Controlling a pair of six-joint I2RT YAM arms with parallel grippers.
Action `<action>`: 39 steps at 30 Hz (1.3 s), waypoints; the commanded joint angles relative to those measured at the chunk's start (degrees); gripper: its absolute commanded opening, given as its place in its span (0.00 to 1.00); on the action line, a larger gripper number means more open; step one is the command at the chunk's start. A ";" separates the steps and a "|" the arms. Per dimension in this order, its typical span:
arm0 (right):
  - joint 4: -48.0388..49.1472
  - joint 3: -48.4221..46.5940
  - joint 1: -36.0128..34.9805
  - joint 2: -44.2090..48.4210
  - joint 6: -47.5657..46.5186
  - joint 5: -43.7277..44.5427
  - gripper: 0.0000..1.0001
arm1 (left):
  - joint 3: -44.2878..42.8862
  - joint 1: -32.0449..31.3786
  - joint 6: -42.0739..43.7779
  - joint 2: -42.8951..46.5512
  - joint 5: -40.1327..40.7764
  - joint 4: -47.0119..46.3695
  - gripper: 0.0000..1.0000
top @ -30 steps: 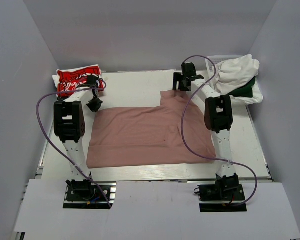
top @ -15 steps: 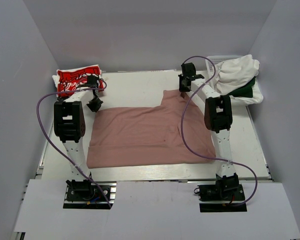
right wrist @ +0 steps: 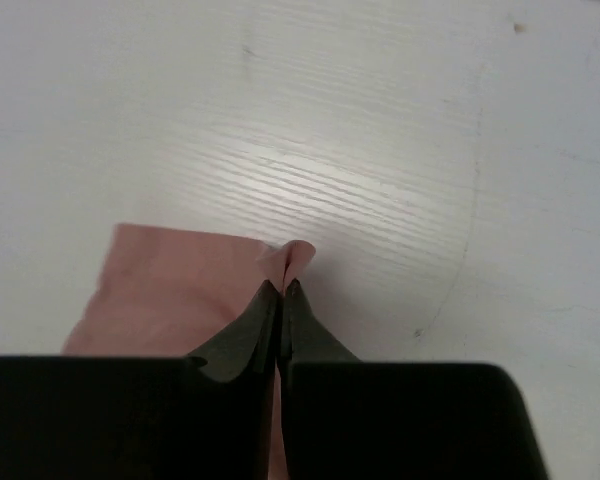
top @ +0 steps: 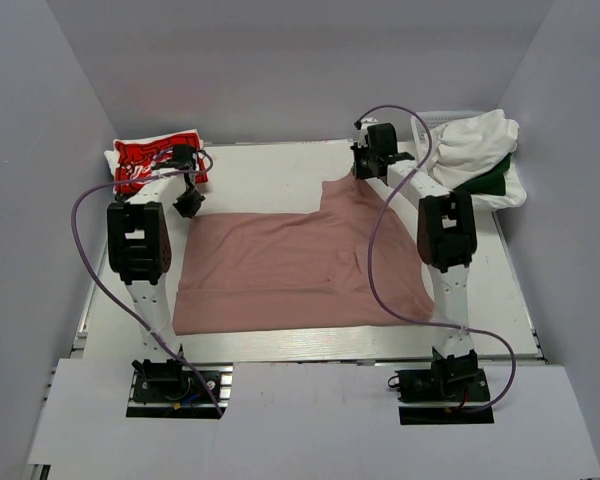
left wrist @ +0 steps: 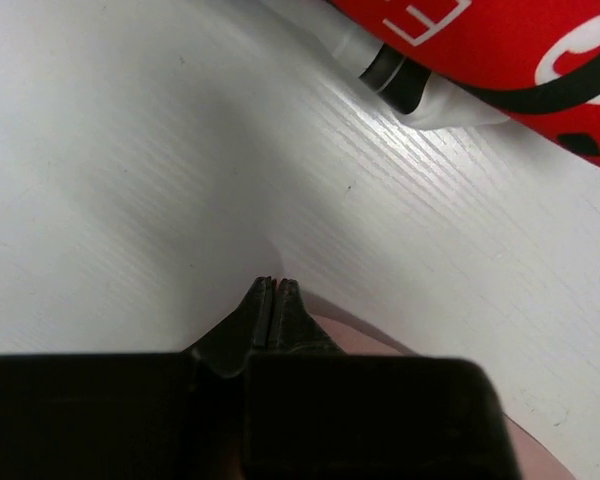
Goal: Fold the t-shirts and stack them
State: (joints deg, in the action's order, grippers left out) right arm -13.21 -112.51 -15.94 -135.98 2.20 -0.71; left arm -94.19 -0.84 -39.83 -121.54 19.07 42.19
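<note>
**Far edge pinched for the fold**

The pink shirt (top: 290,270) lies spread flat mid-tabletop (top: 260,165), I judge because it is next to be folded. The red shirt (top: 145,160) sits folded at the far left corner. White shirts (top: 470,140) and a green shirt (top: 495,180) wait heaped far right. My right pincer (right wrist: 282,287) is clamped on the pink shirt's far right corner, cloth peeking past the tips. My left pincer (left wrist: 272,288) is together at its far left edge; whether it grips cloth, I cannot tell.
</note>
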 commanded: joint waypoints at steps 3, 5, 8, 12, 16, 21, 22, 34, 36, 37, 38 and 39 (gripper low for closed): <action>19.60 16.77 -2.86 23.34 -10.89 -9.04 0.00 | 3.57 0.23 0.64 8.15 0.53 -0.89 0.00; 20.85 24.39 -3.21 26.11 -11.07 -9.31 0.00 | 5.33 0.23 0.64 10.17 0.53 -0.89 0.00; 22.78 32.13 -3.92 32.17 -12.04 -9.05 0.00 | 6.74 -0.39 0.64 12.54 1.49 -0.89 0.00; 24.28 41.46 -4.71 39.98 -13.36 -8.25 0.00 | 9.45 -0.39 0.64 16.14 1.50 0.43 0.00; 26.04 49.04 -6.11 47.11 -13.89 -8.70 0.00 | 14.46 -0.92 0.64 21.14 1.50 -0.26 0.00; 25.70 57.13 -6.73 57.66 -12.13 -6.68 0.00 | 21.75 -0.92 0.11 26.43 -0.34 -2.73 0.00; 25.61 58.88 -6.99 59.59 -11.52 -6.41 0.00 | 22.73 -0.92 0.11 27.22 -0.35 -3.51 0.00; 15.94 71.90 -6.99 78.93 -3.70 -2.81 0.00 | 35.39 -0.92 -8.85 37.59 2.98 -0.18 0.00; 15.33 74.36 -7.08 80.17 -0.98 -1.67 0.00 | 36.45 -0.92 -8.86 38.82 4.21 -0.18 0.00; 13.41 74.80 -7.00 81.56 -0.36 -1.31 0.00 | 36.97 -0.92 -10.08 38.83 4.92 -0.18 0.00; 13.21 75.93 -6.99 82.10 0.87 0.17 0.00 | 36.98 -0.92 -10.09 38.83 5.62 0.43 0.00; 11.21 76.21 -6.82 82.54 1.23 0.44 0.00 | 36.98 -0.92 -10.09 38.83 6.15 0.43 0.00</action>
State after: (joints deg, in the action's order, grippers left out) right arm 1.45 -37.50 -22.85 -55.27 -0.40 -3.14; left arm -57.52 -1.67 -47.94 -84.95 21.39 42.61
